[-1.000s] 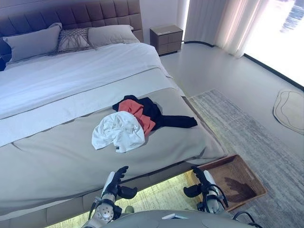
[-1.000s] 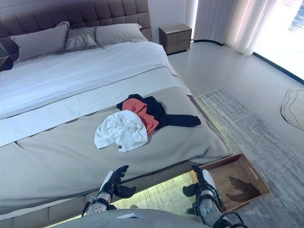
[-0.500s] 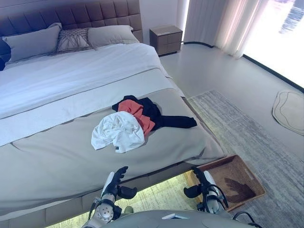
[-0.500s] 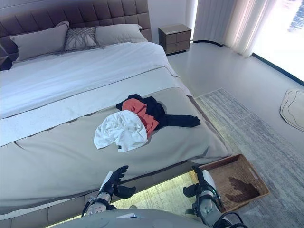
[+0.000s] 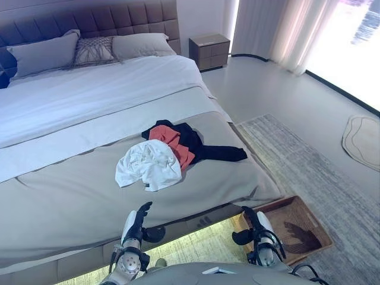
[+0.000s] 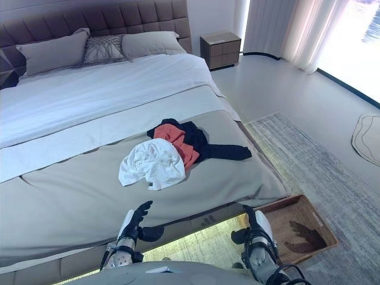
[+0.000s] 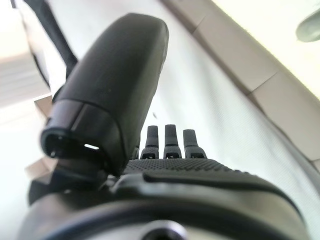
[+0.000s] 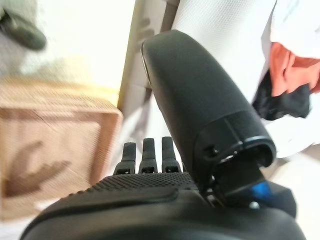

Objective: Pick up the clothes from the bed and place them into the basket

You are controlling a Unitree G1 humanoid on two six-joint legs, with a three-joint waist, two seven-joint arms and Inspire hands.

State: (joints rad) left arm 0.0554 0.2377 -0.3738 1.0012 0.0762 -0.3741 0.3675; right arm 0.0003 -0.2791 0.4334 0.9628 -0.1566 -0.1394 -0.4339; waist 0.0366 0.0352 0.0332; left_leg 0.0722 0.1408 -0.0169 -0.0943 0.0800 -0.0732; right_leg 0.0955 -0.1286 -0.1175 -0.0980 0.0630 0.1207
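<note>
Beside the bed [image 5: 71,196] the basket [image 5: 297,228] holds nothing; clothes [image 5: 172,151] lie on it, both hands [image 5: 135,221] [image 5: 252,224] open-fingered, empty.

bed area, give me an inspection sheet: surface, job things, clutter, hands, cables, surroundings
surface: bed with a grey cover, a white sheet further up.
job's things: clothes in one pile near the foot of the bed: white garment, red garment, black garment. Basket on the floor at the bed's right corner, nothing seen in it.
clutter: pillows at the headboard.
hands: left hand and right hand both open, empty, low before the bed edge.
cables: black ones looped at the robot's wrists.
surroundings: nightstand, curtains, grey rug, small mat.
</note>
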